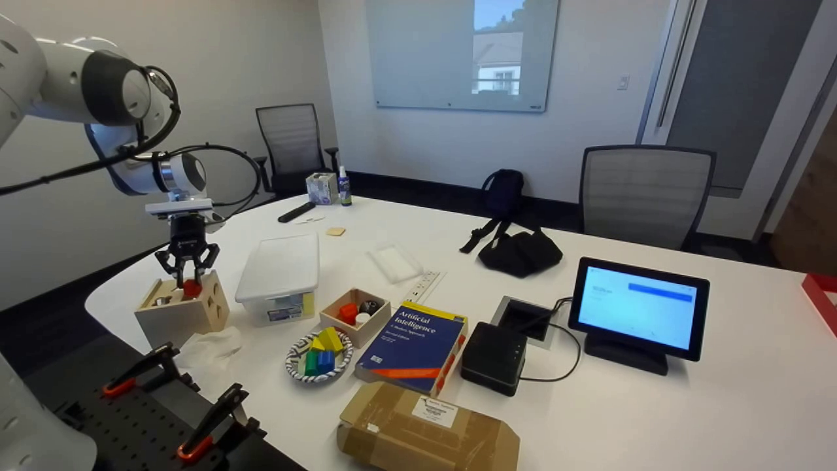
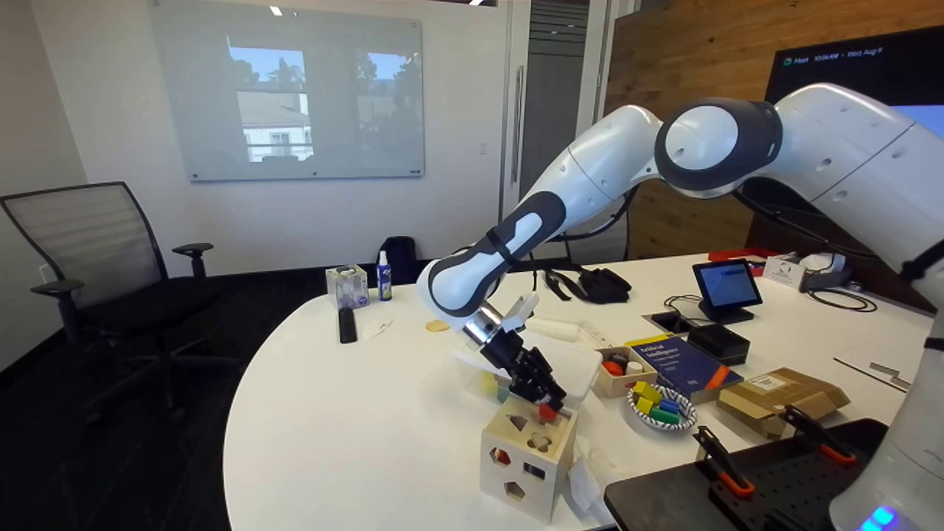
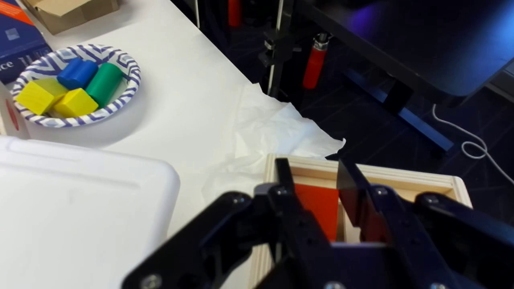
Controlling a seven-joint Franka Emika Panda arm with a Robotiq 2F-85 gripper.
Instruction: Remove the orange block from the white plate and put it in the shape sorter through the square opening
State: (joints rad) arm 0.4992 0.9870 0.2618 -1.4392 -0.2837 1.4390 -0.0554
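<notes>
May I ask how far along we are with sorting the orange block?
Done, apparently: the white plate shows yellow, blue and green pieces, none orange.
In hand: the pincer straddles the orange block at the top of the shape sorter; grip unclear.
Left: both exterior views show it not fully inside, so getting it through probably remains.

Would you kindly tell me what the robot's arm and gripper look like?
The arm is glossy white, with dark joint rings, outer black cables and blue lights low down. A silver collar sits just before the gripper, which is black with two jointed fingers.
</notes>
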